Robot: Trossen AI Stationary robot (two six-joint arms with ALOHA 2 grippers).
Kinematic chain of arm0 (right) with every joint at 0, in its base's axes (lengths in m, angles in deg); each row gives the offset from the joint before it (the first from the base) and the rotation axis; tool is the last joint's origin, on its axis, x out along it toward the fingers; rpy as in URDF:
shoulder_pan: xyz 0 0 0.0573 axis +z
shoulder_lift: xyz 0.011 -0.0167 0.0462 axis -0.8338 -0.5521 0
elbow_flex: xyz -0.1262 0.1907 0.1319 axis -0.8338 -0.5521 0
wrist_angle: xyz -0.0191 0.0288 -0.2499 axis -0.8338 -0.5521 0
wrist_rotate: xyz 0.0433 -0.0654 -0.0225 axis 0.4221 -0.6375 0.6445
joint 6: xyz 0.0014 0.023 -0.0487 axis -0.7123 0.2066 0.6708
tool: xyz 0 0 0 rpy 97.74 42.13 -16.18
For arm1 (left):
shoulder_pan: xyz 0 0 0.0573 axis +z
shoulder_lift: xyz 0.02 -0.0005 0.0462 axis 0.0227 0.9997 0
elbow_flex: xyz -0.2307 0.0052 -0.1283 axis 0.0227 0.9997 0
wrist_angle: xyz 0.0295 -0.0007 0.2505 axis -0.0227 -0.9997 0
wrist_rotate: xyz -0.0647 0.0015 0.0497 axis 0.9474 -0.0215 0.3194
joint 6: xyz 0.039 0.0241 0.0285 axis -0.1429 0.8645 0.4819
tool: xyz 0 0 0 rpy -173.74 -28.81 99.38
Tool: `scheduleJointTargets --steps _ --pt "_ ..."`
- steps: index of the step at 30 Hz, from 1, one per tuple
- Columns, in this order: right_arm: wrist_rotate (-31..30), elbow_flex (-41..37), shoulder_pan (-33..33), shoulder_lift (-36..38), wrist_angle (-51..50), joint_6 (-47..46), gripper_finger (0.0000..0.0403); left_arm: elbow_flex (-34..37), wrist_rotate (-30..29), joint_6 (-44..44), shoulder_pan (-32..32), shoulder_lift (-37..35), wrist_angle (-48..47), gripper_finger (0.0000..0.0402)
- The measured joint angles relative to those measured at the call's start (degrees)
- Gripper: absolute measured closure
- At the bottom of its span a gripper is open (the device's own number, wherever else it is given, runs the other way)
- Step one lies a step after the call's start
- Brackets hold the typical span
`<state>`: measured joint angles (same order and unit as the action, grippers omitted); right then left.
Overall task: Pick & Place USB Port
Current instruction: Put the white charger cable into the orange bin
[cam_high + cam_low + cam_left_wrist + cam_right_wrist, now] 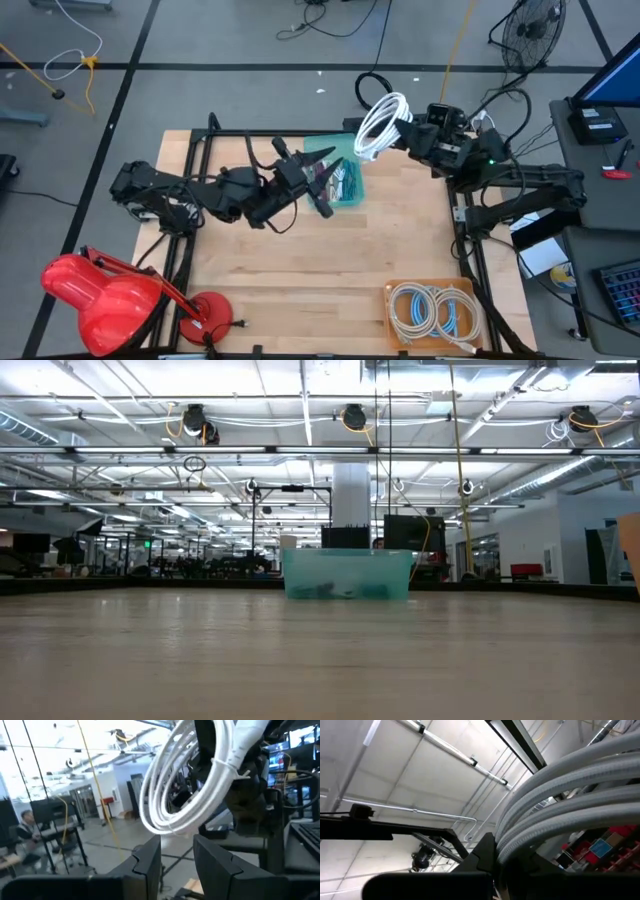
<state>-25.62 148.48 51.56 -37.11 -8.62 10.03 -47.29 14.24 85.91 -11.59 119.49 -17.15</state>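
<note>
A white coiled cable (380,125) hangs in the air over the table's far edge, with my right gripper (408,130) shut on it. The left wrist view shows the same coil (175,795), bound by a thin tie. My left gripper (325,182) hovers above a teal bin (345,185) at the table's far middle. Its fingers (150,862) stand open with nothing between them, and they point toward the coil. The low view shows only the bin (347,575) resting on the table top. My right gripper pinches several strands of the coil together at the side of the loop nearest the arm (555,827). The fingers (485,852) come from the table's right, slanting upward, and lie across the strands. The coil is lifted clear and stands out beyond the fingers toward the left arm.
An orange tray (470,340) with coiled cables lies at the near right corner. A red lamp (100,295) stands at the near left. A black frame (190,150) borders the table. The wooden middle (320,260) is bare.
</note>
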Motion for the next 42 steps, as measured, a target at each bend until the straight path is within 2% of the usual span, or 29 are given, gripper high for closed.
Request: scheduleJointTargets --steps 4,7,15,20,26,32,36,40,42 --pt "0.0 0.0 0.0 0.8 -1.8 -1.3 0.0394 0.0 2.0 2.2 0.2 0.0 1.3 0.0284" --pt "0.1 0.0 0.0 0.7 -3.6 -2.7 0.0394 -0.1 3.5 4.2 0.5 0.4 1.0 0.0267" --pt "0.0 0.0 -1.8 0.7 -5.5 -4.4 0.0394 -8.6 3.6 10.4 0.2 4.3 -2.7 0.0154" --pt "0.0 0.0 -3.8 0.7 -6.1 -5.9 0.0394 -14.2 4.6 9.7 -0.2 7.5 -7.7 0.0114" --pt "0.0 0.0 -4.4 0.7 -4.5 -7.1 0.0394 -16.6 2.2 9.2 -0.9 10.9 -10.5 0.0114" --pt "0.0 0.0 -4.3 0.7 -4.1 -6.9 0.0394 -16.8 0.0 8.9 -1.3 11.7 -8.2 0.0148" --pt "0.1 0.0 -3.3 0.7 -3.6 -6.9 0.0394 -16.8 -4.5 13.4 -1.7 11.7 -5.0 0.0181" --pt "-0.1 0.0 -2.0 0.7 -3.6 -6.6 0.0394 -16.8 -5.0 19.5 -1.8 11.6 -2.0 0.0200" --pt "-0.2 0.0 -1.2 0.7 -3.6 -6.2 0.0394 -16.8 -5.0 19.3 -1.8 11.6 -2.3 0.0204"
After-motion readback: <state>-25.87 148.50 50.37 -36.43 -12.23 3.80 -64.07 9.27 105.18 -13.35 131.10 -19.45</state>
